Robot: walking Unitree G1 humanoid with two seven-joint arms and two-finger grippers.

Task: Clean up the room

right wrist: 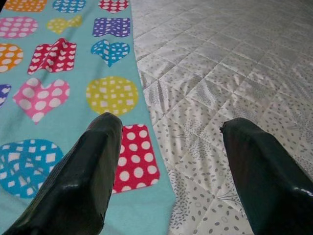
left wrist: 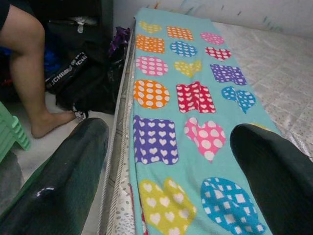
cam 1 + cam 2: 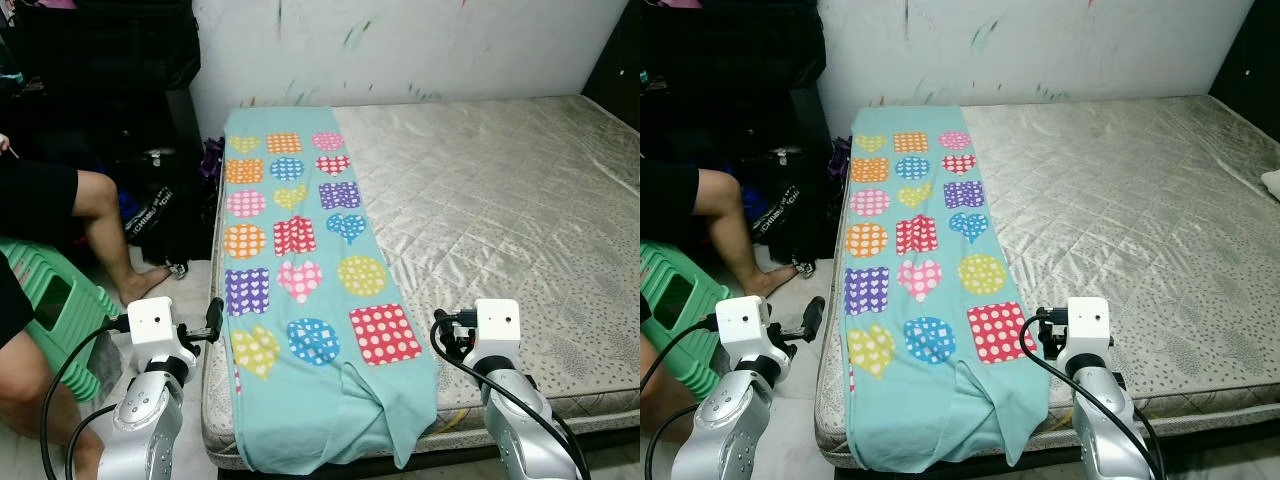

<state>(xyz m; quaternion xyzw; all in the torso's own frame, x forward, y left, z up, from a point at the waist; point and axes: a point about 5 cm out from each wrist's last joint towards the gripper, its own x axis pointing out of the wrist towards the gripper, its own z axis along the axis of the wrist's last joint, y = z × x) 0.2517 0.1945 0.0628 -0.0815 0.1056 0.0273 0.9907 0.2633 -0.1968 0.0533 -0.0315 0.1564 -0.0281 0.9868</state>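
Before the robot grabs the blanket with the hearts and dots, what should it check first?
1. Left gripper open: ok, fingers spread wide.
2. Right gripper open: ok.
3. Turquoise blanket with colourful dotted hearts, circles and squares lying flat: not ok, the near end is bunched and hangs over the mattress edge.
4. Grey quilted mattress beside the blanket free to spread on: ok.
5. Person's bare leg clear of the left arm: cannot tell, it is near.

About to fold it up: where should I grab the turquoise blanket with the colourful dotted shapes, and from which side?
Take the turquoise patterned blanket at its near end, where it droops bunched over the grey quilted mattress edge. That loose hem offers a pinchable fold; elsewhere it lies flat. Approach from the foot with both open hands, left hand and right hand.
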